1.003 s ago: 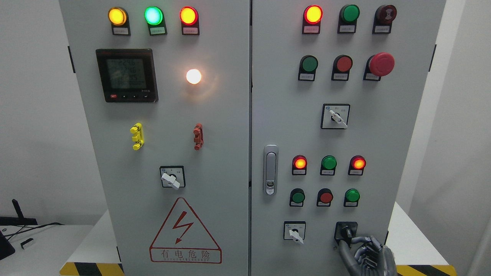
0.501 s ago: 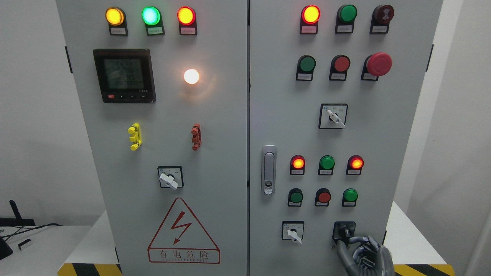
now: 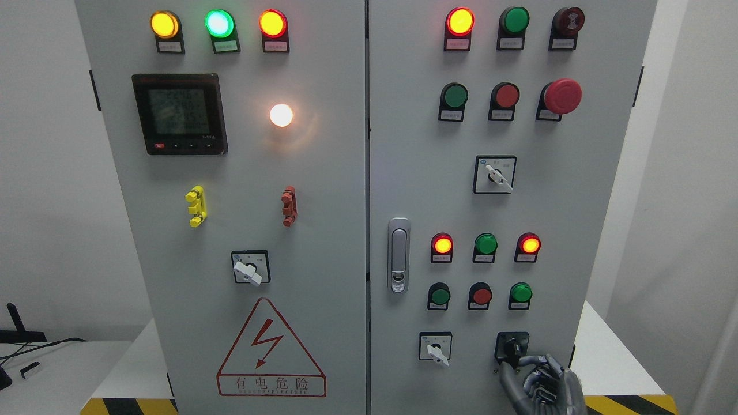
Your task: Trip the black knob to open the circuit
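The black knob [image 3: 512, 346] sits in a black square plate at the lower right of the grey cabinet's right door [image 3: 415, 173]. My right hand [image 3: 511, 363] comes up from the bottom edge just below it. Its grey fingers [image 3: 533, 362] are curled, with thumb and forefinger closed on the knob's lower end. The palm and the other fingers hang below and to the right of the knob. My left hand does not show.
A white selector switch [image 3: 436, 349] sits left of the knob, and green and red push buttons [image 3: 481, 295] stand above it. The door latch [image 3: 398, 255] is at the centre seam. A red mushroom stop button [image 3: 562, 95] is up high. Yellow-black floor tape [image 3: 628, 404] runs beside the hand.
The whole cabinet has slid a little to the left in the picture. My right hand has kept its place at the black knob.
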Robot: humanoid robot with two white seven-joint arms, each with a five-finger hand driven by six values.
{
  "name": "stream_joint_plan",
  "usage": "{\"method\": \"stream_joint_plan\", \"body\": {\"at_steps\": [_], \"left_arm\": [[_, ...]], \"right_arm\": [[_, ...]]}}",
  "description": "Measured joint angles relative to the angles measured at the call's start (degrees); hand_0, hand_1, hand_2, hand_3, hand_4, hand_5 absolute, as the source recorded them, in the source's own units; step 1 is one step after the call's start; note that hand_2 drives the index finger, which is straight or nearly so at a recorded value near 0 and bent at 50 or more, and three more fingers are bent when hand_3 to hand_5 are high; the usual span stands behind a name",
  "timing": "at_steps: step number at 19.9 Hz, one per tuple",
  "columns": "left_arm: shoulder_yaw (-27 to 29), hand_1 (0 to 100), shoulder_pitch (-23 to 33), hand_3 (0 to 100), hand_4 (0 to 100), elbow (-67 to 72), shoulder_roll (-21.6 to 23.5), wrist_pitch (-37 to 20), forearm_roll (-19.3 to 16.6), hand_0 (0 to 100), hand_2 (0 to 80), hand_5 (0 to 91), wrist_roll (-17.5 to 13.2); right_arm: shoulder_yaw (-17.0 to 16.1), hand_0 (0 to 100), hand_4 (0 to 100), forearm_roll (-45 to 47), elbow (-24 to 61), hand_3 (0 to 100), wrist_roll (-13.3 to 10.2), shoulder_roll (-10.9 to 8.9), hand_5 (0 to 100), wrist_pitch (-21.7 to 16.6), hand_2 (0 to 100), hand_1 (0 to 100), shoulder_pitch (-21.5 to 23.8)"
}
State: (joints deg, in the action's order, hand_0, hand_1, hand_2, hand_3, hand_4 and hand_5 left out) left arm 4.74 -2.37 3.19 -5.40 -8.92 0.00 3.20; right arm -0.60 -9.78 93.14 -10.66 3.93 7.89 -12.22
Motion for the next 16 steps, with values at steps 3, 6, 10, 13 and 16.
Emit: {"method": "stream_joint_plan", "body": {"at_steps": [3, 6, 10, 13, 16], "left_arm": [[0.0, 39, 0.0, 0, 0, 0.0, 0.0, 0.0, 0.0, 12, 0.0, 0.0, 0.0], [0.0, 39, 0.0, 0, 0, 0.0, 0.0, 0.0, 0.0, 12, 0.0, 0.0, 0.0], [0.0, 39, 0.0, 0, 0, 0.0, 0.0, 0.0, 0.0, 12, 0.0, 0.0, 0.0], [0.0, 39, 0.0, 0, 0, 0.0, 0.0, 0.0, 0.0, 12, 0.0, 0.0, 0.0], [0.0, 39, 0.0, 0, 0, 0.0, 0.0, 0.0, 0.0, 12, 0.0, 0.0, 0.0]], "right_arm": [[0.14, 32, 92, 0.02, -0.02, 90, 0.02, 0.01, 100, 0.0, 53, 75, 0.0], [0.25, 32, 92, 0.22, -0.03, 90, 0.08, 0.01, 100, 0.0, 53, 74, -0.04], [0.36, 32, 92, 0.81, -0.04, 91, 0.09, 0.02, 100, 0.12, 53, 74, -0.18], [0.41, 32, 92, 1.15, -0.05, 91, 0.09, 0.02, 100, 0.14, 53, 73, -0.24], [0.47, 32, 93, 1.37, -0.05, 91, 0.09, 0.02, 100, 0.14, 52, 73, -0.29]]}}
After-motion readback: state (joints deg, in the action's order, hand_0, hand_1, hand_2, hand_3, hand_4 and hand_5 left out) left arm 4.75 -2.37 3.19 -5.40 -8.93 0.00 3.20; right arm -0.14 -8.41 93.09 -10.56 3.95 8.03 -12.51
